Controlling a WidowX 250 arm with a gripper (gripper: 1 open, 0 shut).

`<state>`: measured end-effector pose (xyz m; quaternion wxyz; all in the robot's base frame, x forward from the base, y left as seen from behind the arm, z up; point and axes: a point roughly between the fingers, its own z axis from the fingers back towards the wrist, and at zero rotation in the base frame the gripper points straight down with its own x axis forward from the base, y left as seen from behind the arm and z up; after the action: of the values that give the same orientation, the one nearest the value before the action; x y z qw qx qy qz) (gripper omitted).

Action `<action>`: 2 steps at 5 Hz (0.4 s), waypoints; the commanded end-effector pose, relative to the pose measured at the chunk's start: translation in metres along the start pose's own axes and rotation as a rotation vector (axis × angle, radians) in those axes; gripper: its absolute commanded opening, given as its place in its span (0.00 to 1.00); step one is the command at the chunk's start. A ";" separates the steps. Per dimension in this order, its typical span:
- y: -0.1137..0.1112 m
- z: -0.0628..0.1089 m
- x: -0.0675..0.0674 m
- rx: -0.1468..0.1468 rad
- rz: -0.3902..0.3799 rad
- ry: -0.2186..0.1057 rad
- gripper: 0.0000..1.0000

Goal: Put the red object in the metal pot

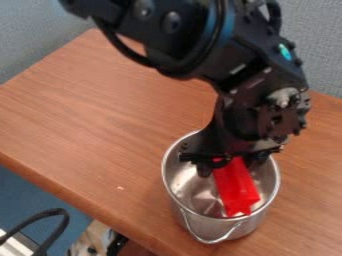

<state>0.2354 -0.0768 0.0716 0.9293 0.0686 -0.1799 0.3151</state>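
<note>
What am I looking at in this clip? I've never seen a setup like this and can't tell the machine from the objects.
The big black shape is a robot arm, seen by one camera looking down at a wooden table. At its lower end is its hand, a clamp with two fingers. It is closed on the red object, a small plastic block, which hangs tilted inside the metal pot, the shiny round container near the table's front edge. The block is not yet let go. Nothing else on the table is clear enough to name.
</note>
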 end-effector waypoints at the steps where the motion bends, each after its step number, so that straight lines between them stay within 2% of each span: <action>1: 0.000 -0.002 0.008 0.012 0.001 -0.021 0.00; 2: -0.003 -0.010 0.012 0.028 0.005 -0.016 0.00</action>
<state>0.2416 -0.0699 0.0557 0.9286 0.0915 -0.1626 0.3207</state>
